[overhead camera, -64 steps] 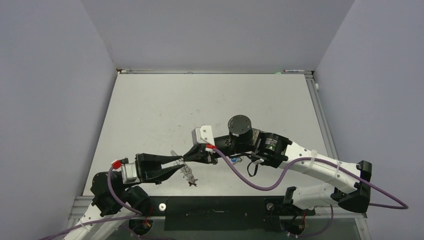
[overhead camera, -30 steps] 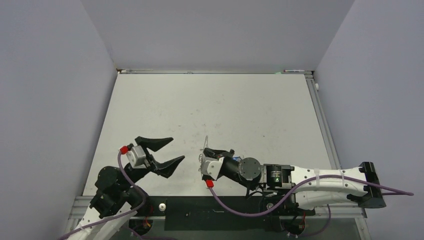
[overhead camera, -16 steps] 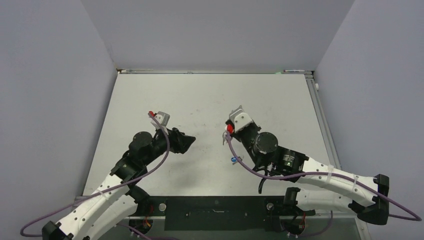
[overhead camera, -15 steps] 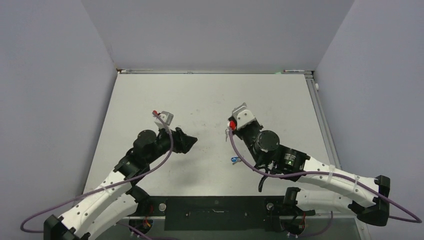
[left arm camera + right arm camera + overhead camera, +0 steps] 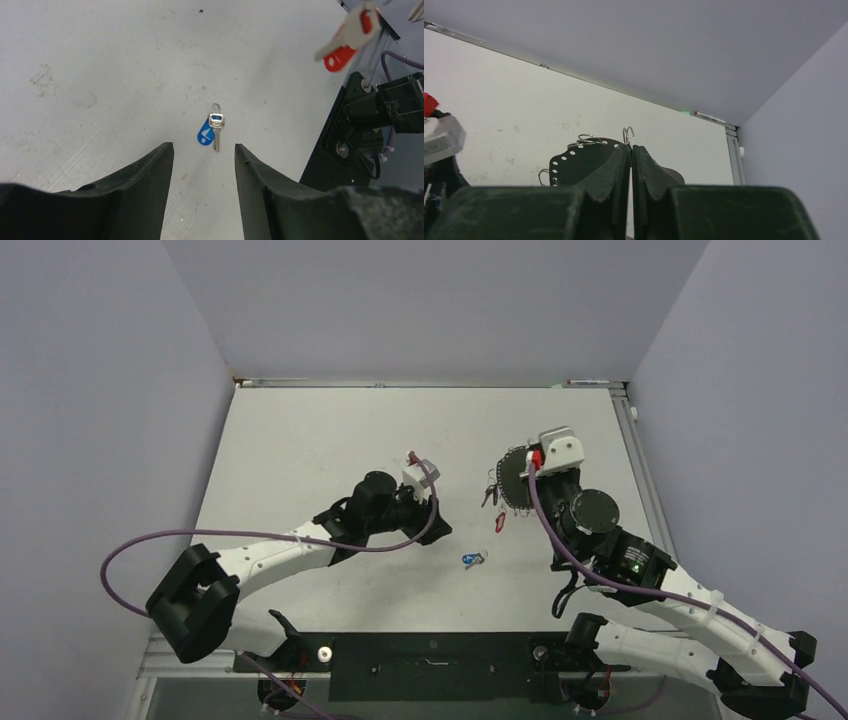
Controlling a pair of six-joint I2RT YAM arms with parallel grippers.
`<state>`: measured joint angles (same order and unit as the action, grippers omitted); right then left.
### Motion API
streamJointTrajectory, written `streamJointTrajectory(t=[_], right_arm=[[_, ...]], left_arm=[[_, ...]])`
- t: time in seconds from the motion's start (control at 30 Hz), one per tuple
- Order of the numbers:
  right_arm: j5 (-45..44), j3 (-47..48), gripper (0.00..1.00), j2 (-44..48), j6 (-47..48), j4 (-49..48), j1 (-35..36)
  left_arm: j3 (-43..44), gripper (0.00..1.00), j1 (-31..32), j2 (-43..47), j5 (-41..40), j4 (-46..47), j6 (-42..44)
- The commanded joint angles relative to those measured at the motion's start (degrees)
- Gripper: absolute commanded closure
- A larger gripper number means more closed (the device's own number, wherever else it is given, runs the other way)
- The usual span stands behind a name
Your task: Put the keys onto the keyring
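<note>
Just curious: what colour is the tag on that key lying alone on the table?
The tag is blue; the left wrist view shows it best.

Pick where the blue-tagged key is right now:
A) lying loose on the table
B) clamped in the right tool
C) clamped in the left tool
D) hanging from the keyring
A: the blue-tagged key lies flat on the table, just ahead of the open left tool, which touches nothing. It is well away from the keyring, which the right tool grips.
</note>
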<state>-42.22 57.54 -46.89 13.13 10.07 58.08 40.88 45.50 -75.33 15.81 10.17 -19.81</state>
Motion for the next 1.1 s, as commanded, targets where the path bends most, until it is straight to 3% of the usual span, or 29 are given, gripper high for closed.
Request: streamJointTrajectory(t=[0.0, 0.47, 0.7, 1.07], right_arm=[[-1.8, 4.1, 0.95, 3.1, -2.1, 4.1, -0.3], [-7.4, 7.9, 0.95, 9.1, -1.2, 11.2, -0.3], [-7.9, 9.1, 0.95, 10.0, -0.7, 13.3, -0.2], [-7.8, 10.3, 0.95, 11.3, 0.3, 15.2, -0.1]], left_arm=[[8.4, 0.55, 2.9, -7.1, 5.4, 2.7, 7.6], [25.5, 0.63, 10.3, -28.2, -0.2, -4.7, 15.0], [32.1, 0.67, 10.4, -33.8, -1.1, -13.3, 16.9], [36.0, 0.67, 10.7, -38.1, -0.4, -17.9, 17.6]])
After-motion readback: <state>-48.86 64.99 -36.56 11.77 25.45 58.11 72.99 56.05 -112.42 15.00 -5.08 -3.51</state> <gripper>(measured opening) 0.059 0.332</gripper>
